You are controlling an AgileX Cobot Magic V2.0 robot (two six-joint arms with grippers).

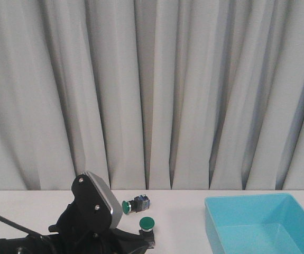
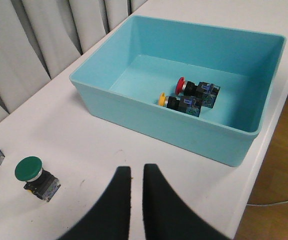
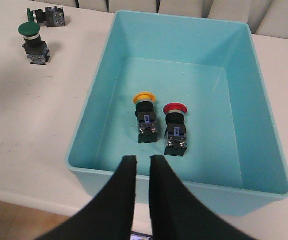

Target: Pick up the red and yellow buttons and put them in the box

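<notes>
The red button [image 3: 175, 109] and the yellow button [image 3: 145, 98] lie side by side on the floor of the cyan box [image 3: 210, 85]. They also show in the left wrist view, red [image 2: 182, 84] and yellow [image 2: 162, 99], inside the box [image 2: 149, 120]. My right gripper [image 3: 142, 160] is shut and empty, hovering over the box's near wall. My left gripper [image 2: 137, 171] is shut and empty above the white table, short of the box. In the front view the box [image 1: 247, 198] sits at the right; its contents are hidden there.
Two green-capped buttons stay on the table left of the box: one upright [image 1: 147, 222], one on its side [image 1: 133, 203]. They also show in the right wrist view, upright [image 3: 29, 31] and lying [image 3: 43, 14]. My left arm [image 1: 91, 217] is at the lower left. Curtains hang behind.
</notes>
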